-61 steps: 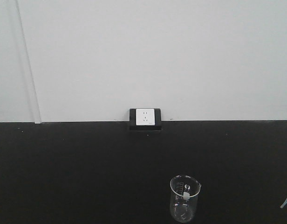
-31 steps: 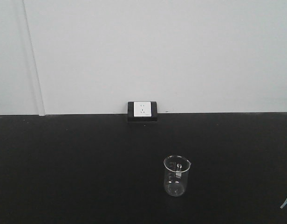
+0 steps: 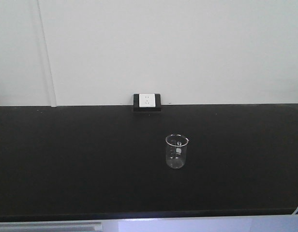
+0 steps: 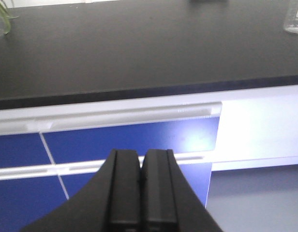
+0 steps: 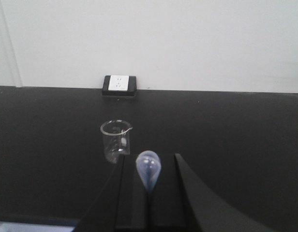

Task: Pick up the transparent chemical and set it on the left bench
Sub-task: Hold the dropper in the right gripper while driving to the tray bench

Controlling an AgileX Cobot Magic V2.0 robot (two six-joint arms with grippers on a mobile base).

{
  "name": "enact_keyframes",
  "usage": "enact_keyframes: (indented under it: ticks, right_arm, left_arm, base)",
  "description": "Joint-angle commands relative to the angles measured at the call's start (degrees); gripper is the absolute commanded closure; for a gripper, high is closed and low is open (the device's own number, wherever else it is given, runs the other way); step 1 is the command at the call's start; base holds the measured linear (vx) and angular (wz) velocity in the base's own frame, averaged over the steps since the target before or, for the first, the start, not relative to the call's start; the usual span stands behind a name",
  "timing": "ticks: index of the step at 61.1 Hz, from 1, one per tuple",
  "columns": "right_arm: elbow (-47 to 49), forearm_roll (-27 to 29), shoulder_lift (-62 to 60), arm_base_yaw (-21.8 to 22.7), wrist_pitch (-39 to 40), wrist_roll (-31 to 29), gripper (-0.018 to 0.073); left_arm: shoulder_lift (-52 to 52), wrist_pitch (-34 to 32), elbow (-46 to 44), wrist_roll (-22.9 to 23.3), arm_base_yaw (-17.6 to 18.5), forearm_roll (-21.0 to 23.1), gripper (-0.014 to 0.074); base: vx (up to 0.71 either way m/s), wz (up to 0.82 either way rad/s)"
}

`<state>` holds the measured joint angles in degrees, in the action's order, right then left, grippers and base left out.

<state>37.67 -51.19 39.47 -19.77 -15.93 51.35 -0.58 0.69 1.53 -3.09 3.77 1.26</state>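
Observation:
The clear glass beaker [image 3: 176,151] stands upright on a black worktop [image 3: 67,164] that has a white wall socket [image 3: 147,100]. The beaker also shows in the right wrist view [image 5: 115,140] and at the top right of the left wrist view [image 4: 294,21]. My right gripper [image 5: 149,162] is shut on a translucent dropper pipette [image 5: 148,170], bulb forward, well short of the beaker and to its right. My left gripper [image 4: 141,157] is shut and empty, low in front of the cabinet. The left bench with white bins is out of view.
The worktop's front edge [image 3: 149,215] shows with a white trim below. Blue cabinet fronts [image 4: 129,140] with white rails sit under the worktop. Green plant leaves [image 4: 1,19] show at the far left of the worktop. A white wall rises behind.
The view has drawn back from the worktop: the beaker and socket look smaller and sit higher in the frame, and the worktop's front edge has come into view.

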Motion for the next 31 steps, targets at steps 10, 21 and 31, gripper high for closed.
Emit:
enact_keyframes:
  ticks: [10, 21, 31]
  right_arm:
    - [1.6, -1.2, 0.0, -0.1, 2.5, -0.3, 0.0562]
    - [1.6, -1.2, 0.0, -0.1, 2.5, -0.3, 0.0562]
    - [1.6, -1.2, 0.0, -0.1, 2.5, -0.3, 0.0562]
  left_arm:
    - [-1.1, -4.5, 0.9, 0.4, 0.1, 0.0, 0.06]
    - [-1.1, -4.5, 0.9, 0.4, 0.1, 0.0, 0.06]
    - [-1.1, -4.5, 0.9, 0.4, 0.1, 0.0, 0.06]
  base:
    - [-0.36, 0.15]
    - [-0.34, 0.36]
    - [-0.32, 0.55]
